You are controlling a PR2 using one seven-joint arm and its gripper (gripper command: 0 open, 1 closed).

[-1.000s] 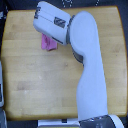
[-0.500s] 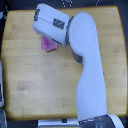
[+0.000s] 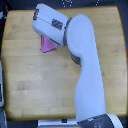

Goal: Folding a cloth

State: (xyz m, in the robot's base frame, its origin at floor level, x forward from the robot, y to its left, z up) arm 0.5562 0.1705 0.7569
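White arm enters from the bottom edge of the exterior view, rises across the wooden table, bends toward the view's upper left. Forearm housing ends over the far left part of the tabletop. Gripper hidden beneath that housing; opening and hold cannot be told. Pink cloth pokes out just under the housing's lower-left edge, partly covered, lying on the wood
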